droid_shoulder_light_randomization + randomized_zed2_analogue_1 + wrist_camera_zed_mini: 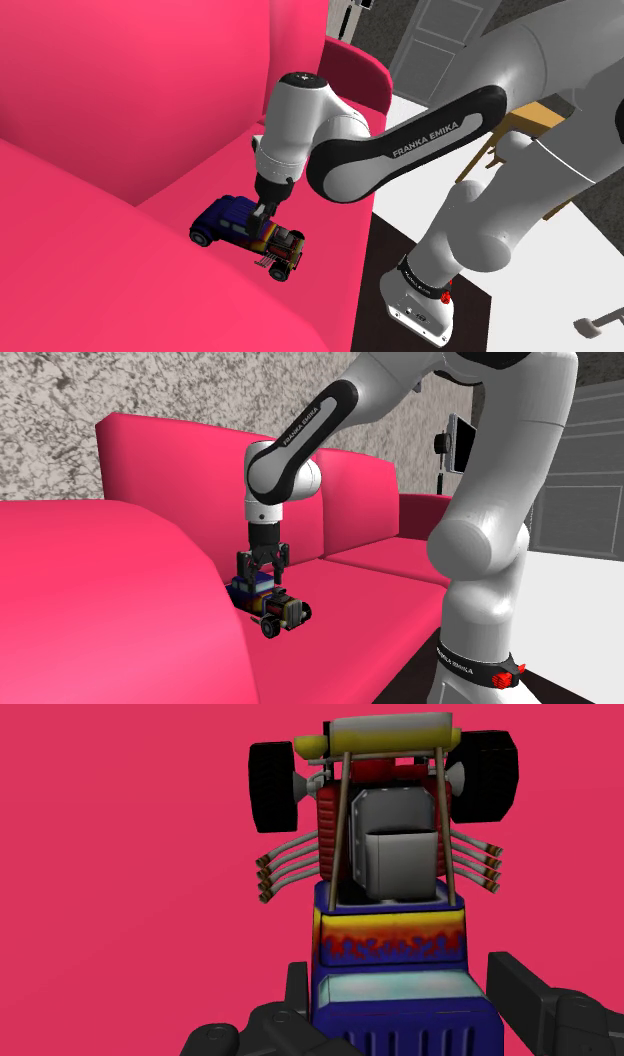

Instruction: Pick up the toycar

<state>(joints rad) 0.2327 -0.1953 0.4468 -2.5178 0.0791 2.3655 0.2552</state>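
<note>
The pink sofa [100, 250] supplies the work surface. Its seat cushion lies directly under the gripper, and the backrest rises beyond it.

The toy car [245, 232] stands on that seat cushion, directly beneath the gripper and close to the armrest in the second exterior view. Its blue cab sits between the fingers. The grey engine block, side pipes and black front wheels extend ahead of the fingertips.

The gripper [262, 574] points straight down over the cab. The fingers [525, 989] stand apart, one on each flank of the blue body, and a thin strip of pink appears to separate at least one of them from the paint. The gripper therefore straddles the car but does not clasp it. The cab is judged the chosen grasp site because its sides are flat and parallel, whereas the engine end is irregular.

The white arm [400, 150] reaches in from the right of the gripper, keeping the wrist vertical. The likely next action is to close the fingers, then lift.
</note>
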